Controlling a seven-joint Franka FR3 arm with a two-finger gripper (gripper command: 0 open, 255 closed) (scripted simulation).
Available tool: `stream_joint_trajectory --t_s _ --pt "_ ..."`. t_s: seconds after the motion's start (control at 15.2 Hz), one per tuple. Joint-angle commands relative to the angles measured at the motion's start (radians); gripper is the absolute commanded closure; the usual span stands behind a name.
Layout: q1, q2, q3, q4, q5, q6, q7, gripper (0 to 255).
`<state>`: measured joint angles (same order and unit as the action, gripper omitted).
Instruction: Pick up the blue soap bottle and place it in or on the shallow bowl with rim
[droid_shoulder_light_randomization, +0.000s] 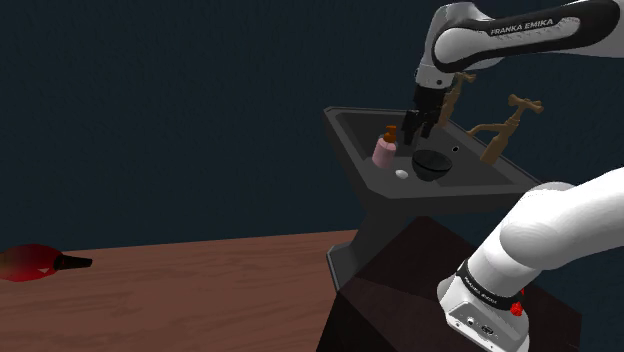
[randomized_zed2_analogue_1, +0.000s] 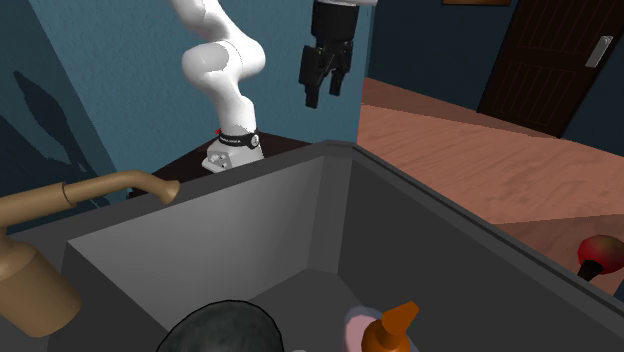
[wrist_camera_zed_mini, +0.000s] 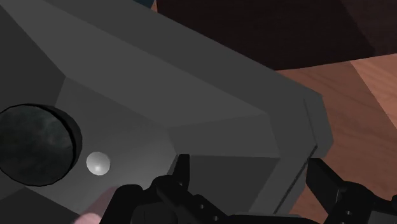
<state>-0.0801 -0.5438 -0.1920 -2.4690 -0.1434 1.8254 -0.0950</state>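
Two steps, the pick and the placing, are judged to be not yet done, since nothing is held and the bottle stands outside the bowl. By far the largest thing is the dark grey sink (droid_shoulder_light_randomization: 455, 193), a smooth basin with flat, sloped walls, set on a pedestal over a reddish floor with a wood grain. Above the basin the white arm's black gripper (randomized_zed2_analogue_1: 323, 98) is seen with its two fingers spread apart and nothing between them. Next in size, the shallow bowl (wrist_camera_zed_mini: 35, 145) is found on the sink's bottom: round, black with a faint mottled sheen, thick at the rim, and nothing is seen in it. The soap bottle (droid_shoulder_light_randomization: 384, 150), drawn pink rather than blue, squat and capped with an orange pump, is stood upright in the basin near the bowl but apart from it. Smallest is the pale round drain (wrist_camera_zed_mini: 97, 163), set just beside the bowl.
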Motion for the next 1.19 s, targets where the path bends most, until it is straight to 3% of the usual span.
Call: stream_joint_trajectory --t_s 0.0,0.53,1.12 --pt "-0.010 0.066 -0.033 0.022 -0.006 0.057 -0.027 0" --pt "-0.038 0.331 -0.156 0.131 0.035 0.252 -0.151 0" --pt "-0.090 0.671 -0.238 0.347 0.218 0.385 -0.344 0"
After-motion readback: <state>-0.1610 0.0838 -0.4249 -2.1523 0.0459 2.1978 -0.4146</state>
